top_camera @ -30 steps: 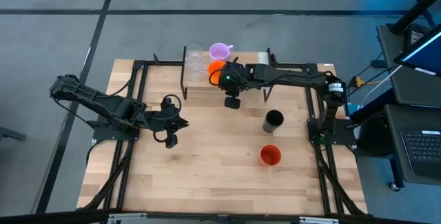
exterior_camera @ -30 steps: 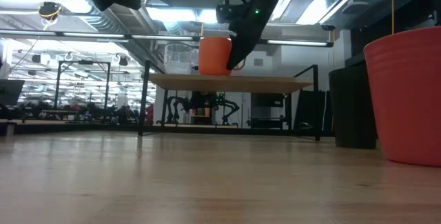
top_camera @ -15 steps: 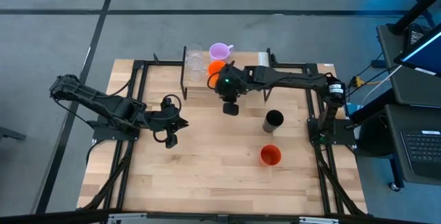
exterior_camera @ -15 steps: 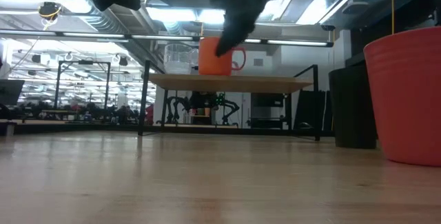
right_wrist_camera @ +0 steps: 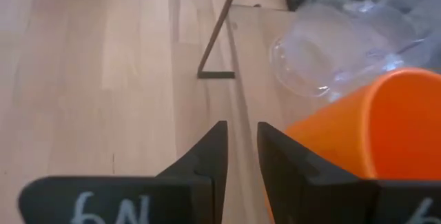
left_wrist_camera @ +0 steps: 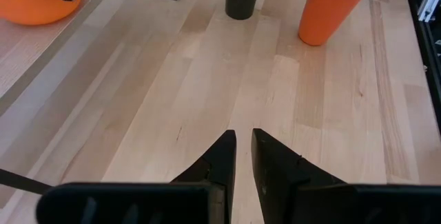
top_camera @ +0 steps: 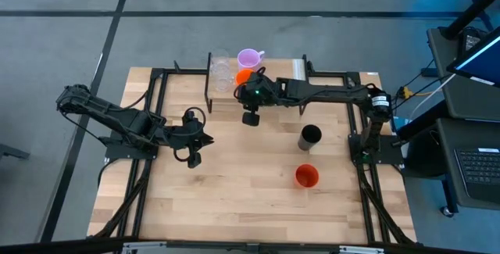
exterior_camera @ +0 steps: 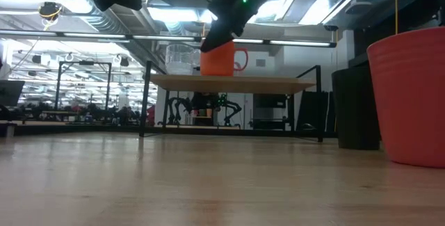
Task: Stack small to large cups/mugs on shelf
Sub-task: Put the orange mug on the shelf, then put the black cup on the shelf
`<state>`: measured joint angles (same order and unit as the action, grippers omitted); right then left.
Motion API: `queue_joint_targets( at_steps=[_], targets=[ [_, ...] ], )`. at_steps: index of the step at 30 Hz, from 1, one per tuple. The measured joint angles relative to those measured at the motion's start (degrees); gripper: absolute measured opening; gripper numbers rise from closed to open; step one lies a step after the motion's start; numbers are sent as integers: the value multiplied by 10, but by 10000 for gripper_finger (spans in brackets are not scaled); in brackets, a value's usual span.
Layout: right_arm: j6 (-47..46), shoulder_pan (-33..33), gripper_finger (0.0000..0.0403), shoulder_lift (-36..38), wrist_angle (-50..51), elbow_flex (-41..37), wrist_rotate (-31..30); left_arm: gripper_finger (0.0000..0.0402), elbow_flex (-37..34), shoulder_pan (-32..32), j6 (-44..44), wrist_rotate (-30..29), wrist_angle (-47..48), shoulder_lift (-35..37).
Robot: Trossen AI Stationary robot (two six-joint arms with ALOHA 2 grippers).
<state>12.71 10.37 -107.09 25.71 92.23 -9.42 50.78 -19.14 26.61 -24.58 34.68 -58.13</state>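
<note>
Two arms work over a light-wood table (top_camera: 234, 207), seen from above. L arm sits over the table's left-centre, well apart from the shelf. R arm reaches in from the right side, across the shelf's front edge.

Shelf (exterior_camera: 278, 82): low wood board on black wire legs, at the far-centre of the table.

On the shelf, w/ the most visible first:
- orange handled mug (exterior_camera: 222, 62), upright near the front edge; in the low view its handle shows on the side away from the glasses.
- lilac mug (top_camera: 248, 56), behind the orange one, toward the far edge.
- clear glasses (top_camera: 221, 68), just beside both mugs, at the shelf's left end.

On the table, not on the shelf:
- black cup (top_camera: 310, 136), upright, right of centre.
- orange-red cup (top_camera: 306, 177), upright, near the black cup but closer to the front edge.

R gripper (right_wrist_camera: 241, 124): just beside the orange mug, on its front side, above the shelf's front edge. Fingers stand narrowly apart, nothing between them. Contact w/ the mug: can't tell.

L gripper (left_wrist_camera: 244, 133): over bare table, fingertips almost together, a thin slit only, holding nothing; it points toward the black and orange-red cups.
</note>
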Motion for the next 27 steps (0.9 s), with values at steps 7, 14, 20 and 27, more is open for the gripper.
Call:
queue_joint_targets(
  at_steps=[7, 14, 20, 27],
  targets=[
    [1, 15, 81, 0, -2, 0, -53, 41, 0, 0, 1, 0, 0, 0],
    [2, 16, 81, 0, 1, 0, -56, 41, 0, 0, 2, 0, 0, 0],
    [6, 0, 81, 0, 26, 15, -45, 41, 0, 0, 2, 0, 0, 0],
    [19, -23, 81, 11, 165, 125, -24, 41, 0, 0, 2, 0, 5, 0]
  ],
)
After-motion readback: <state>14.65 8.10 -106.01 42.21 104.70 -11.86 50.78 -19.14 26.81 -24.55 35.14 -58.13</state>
